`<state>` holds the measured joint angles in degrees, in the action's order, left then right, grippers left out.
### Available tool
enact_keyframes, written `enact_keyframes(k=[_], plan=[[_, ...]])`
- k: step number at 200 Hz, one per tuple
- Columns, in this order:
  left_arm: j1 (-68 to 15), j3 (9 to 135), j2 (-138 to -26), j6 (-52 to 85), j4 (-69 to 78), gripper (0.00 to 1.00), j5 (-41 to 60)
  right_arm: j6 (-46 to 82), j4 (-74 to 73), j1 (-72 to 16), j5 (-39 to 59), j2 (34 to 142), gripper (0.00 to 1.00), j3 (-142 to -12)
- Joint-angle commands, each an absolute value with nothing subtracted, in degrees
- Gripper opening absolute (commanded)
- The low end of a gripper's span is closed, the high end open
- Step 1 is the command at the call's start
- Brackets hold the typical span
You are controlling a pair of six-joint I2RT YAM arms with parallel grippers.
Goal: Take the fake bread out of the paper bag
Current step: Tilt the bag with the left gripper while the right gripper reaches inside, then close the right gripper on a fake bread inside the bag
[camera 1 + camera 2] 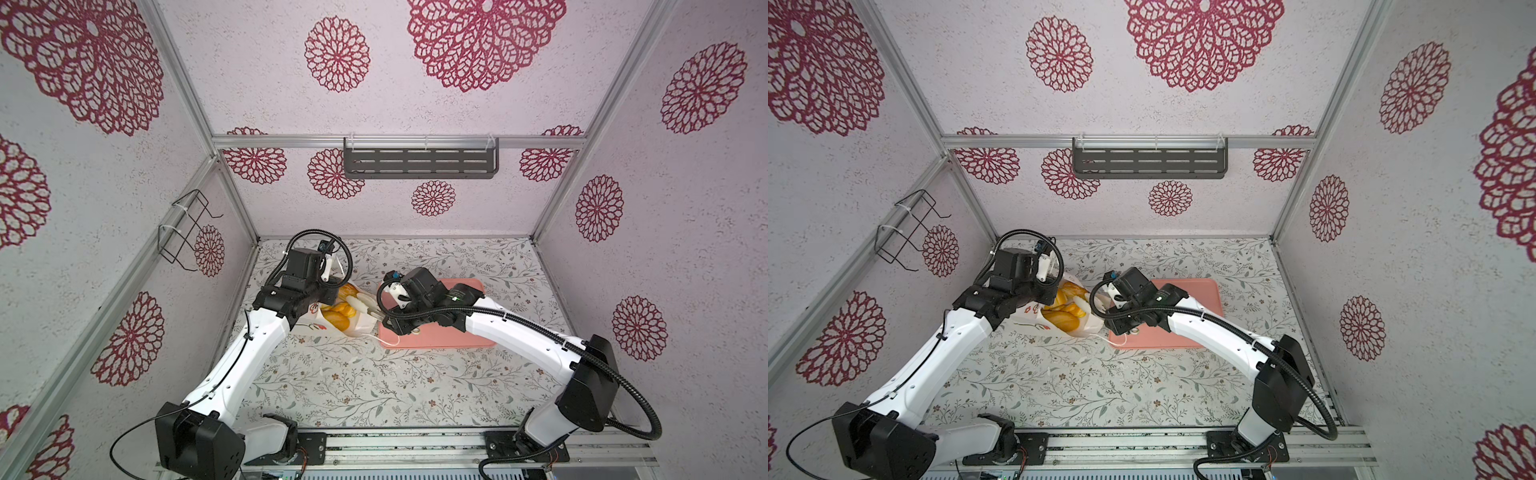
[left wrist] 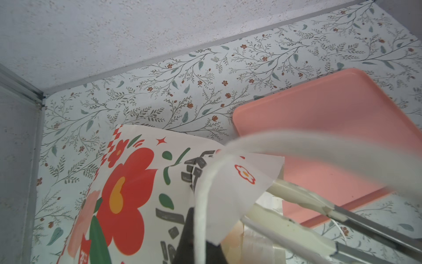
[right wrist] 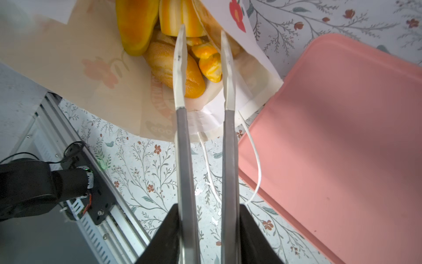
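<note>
The white paper bag (image 1: 320, 328) (image 1: 1034, 322) (image 2: 141, 182) lies tilted on the floral table left of centre, its mouth facing the pink tray. Several glossy yellow-orange pieces of fake bread (image 1: 338, 316) (image 1: 1065, 316) (image 3: 175, 68) fill the mouth. My left gripper (image 1: 332, 272) (image 1: 1045, 269) (image 2: 197, 219) is shut on the bag's paper beside its white cord handle (image 2: 201, 196), holding the upper lip raised. My right gripper (image 1: 358, 305) (image 1: 1112, 321) (image 3: 202, 29) reaches into the mouth, open. Its long fingers (image 3: 180, 68) straddle an orange braided piece (image 3: 209, 61); contact is unclear.
The pink tray (image 1: 457, 336) (image 1: 1200, 299) (image 2: 331, 114) (image 3: 342, 137) lies right of the bag, partly under my right arm. The bag's other cord handle (image 1: 388, 343) (image 3: 255, 160) trails onto the tray's corner. A wire rack (image 1: 183, 232) and dark shelf (image 1: 419, 162) hang on the walls.
</note>
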<state>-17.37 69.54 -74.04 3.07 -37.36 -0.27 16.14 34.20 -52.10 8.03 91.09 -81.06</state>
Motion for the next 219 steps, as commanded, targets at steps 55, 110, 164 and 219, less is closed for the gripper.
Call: enact_keyframes(k=[55,110,164,219], plan=[[-17.6,74.2,-78.7,6.0,-46.4,0.00,5.9,8.4,28.4,-55.2,-5.4,87.9,0.38,-79.4],[-17.6,74.2,-78.9,7.4,-46.7,0.00,5.8,6.9,32.6,-55.4,-8.3,88.6,0.38,-80.7],[-17.7,75.2,-79.5,9.6,-47.6,0.00,6.0,8.7,32.5,-56.8,-13.0,90.4,0.38,-81.1],[-18.1,76.5,-79.9,13.8,-50.3,0.00,5.1,10.2,31.4,-58.3,-19.7,93.7,0.38,-82.5]])
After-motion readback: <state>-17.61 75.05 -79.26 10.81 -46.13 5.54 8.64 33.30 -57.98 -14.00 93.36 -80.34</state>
